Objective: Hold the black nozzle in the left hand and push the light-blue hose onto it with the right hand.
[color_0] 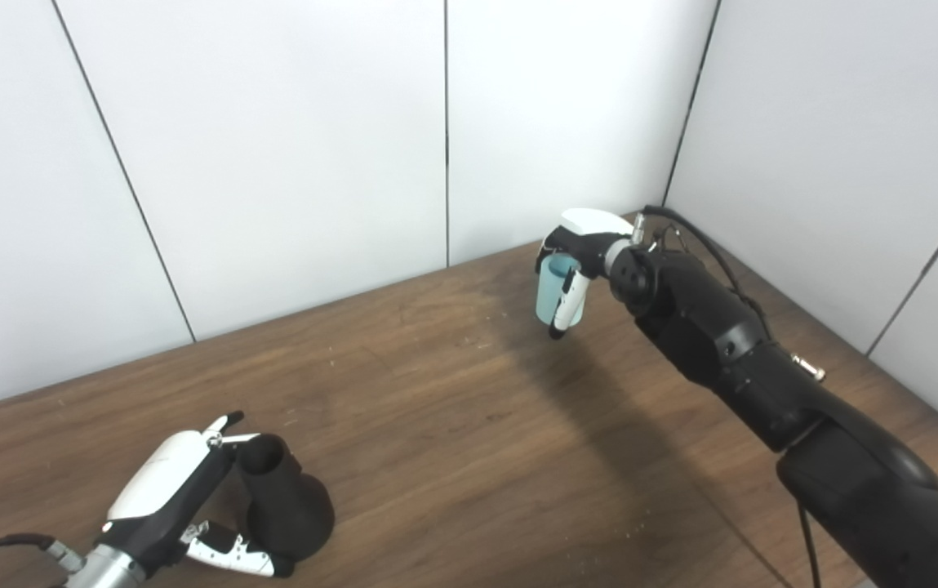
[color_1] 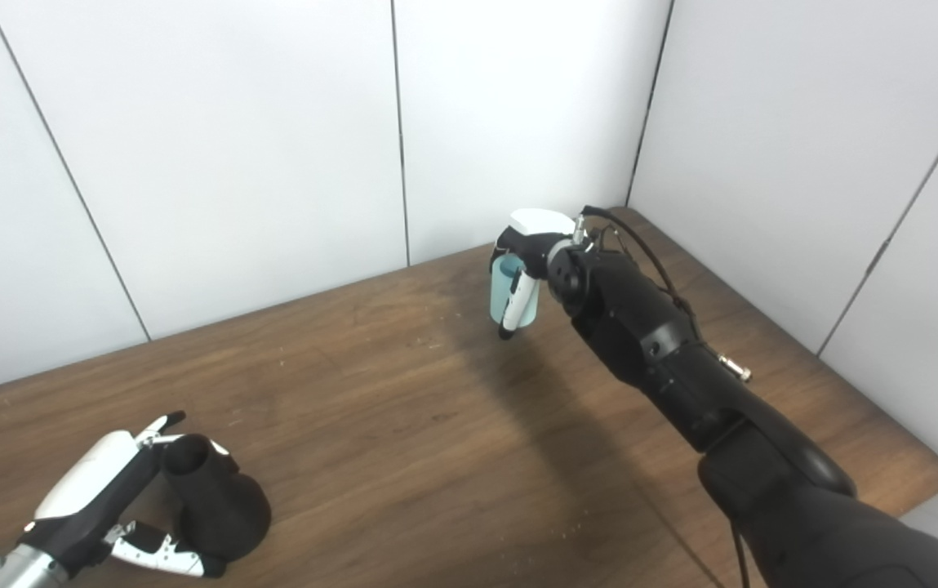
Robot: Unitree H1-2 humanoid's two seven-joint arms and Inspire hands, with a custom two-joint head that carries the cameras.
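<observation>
Left hand [color_0: 183, 498]: low at about 7 o'clock, my fingers wrapped around the black nozzle [color_0: 282, 500], thumb side under its wide base, fingertips near the narrow neck.
Black nozzle: it stands near the table's [color_0: 452, 425] front left, wide skirt down, narrow open mouth up and tilted slightly away from me. It looks like rigid moulded plastic, light, a bit slick; I judge the flared base is the best place to brace it.
Left arm pose: forearm comes in low from the bottom-left corner, wrist nearly flat.
Right hand [color_1: 527, 269]: out at about 1 o'clock, near the far wall corner, still part open around the light-blue hose [color_1: 506, 299].
Light-blue hose: a short, upright piece, open end up, standing on the table. Probably soft and springy, so I should grip near the end.
Right arm pose: stretched long, wrist bent down.
Gap: the two parts are well apart.
</observation>
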